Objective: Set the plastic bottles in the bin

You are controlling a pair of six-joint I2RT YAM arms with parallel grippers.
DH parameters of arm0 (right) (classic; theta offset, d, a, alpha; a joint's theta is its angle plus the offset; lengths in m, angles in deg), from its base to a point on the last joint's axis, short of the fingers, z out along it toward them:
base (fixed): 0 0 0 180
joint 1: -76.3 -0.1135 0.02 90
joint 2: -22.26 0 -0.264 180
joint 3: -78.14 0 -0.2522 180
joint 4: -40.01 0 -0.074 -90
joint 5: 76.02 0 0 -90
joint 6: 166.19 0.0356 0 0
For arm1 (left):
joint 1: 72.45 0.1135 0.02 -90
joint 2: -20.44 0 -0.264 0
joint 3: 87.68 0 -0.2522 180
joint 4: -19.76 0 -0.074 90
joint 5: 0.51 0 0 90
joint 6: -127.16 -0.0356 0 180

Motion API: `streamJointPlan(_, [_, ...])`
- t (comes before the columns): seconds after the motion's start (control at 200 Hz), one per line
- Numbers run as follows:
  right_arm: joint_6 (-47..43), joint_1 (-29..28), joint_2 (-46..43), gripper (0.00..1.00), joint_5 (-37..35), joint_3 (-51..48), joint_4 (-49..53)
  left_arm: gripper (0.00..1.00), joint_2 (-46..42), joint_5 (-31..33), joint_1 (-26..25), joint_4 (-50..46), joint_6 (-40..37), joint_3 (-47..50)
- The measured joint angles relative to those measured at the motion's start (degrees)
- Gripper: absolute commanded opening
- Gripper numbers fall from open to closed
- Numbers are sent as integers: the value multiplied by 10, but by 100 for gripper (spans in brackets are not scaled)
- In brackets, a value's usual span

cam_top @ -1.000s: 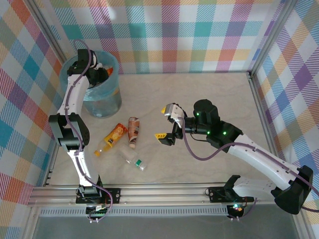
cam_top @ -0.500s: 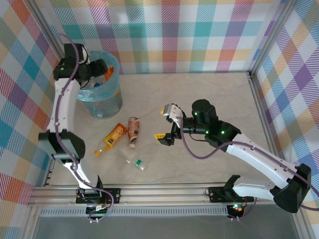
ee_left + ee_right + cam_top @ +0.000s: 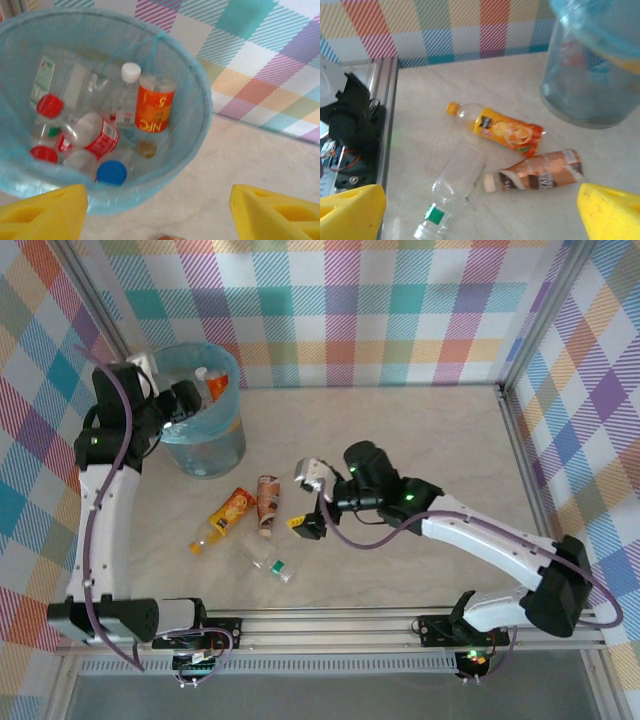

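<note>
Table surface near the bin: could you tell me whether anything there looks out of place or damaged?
Three bottles lie on their sides outside the bin: an orange-labelled bottle, a brown-labelled bottle and a clear bottle. They belong in the bin. No spill or damage is evident.

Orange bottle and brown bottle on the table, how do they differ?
The orange bottle has an orange cap and a fruit-printed label; the brown bottle has a cream cap and a brown label. Seen from above, the orange bottle lies diagonally, the brown bottle nearly straight toward the near edge. Both lie flat outside the bin.
</note>
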Motion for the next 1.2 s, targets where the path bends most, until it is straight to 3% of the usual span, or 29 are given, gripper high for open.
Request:
streamJointPlan(0.285, [20, -73, 128, 94, -52, 15, 16, 75, -199, -62, 0, 33, -50, 174])
streamJointPlan(0.485, [51, -99, 215, 96, -80, 52, 22, 76, -310, -129, 0, 40, -89, 287])
streamJointPlan(0.675, [78, -111, 287, 97, -96, 103, 28, 79, -399, -153, 0, 47, -92, 382])
streamJointPlan(0.885, [89, -112, 346, 96, -106, 146, 36, 83, -447, -137, 0, 72, -88, 436])
streamJointPlan(1.205, [95, -112, 394, 85, -114, 157, 49, 83, -454, -104, 0, 80, -88, 440])
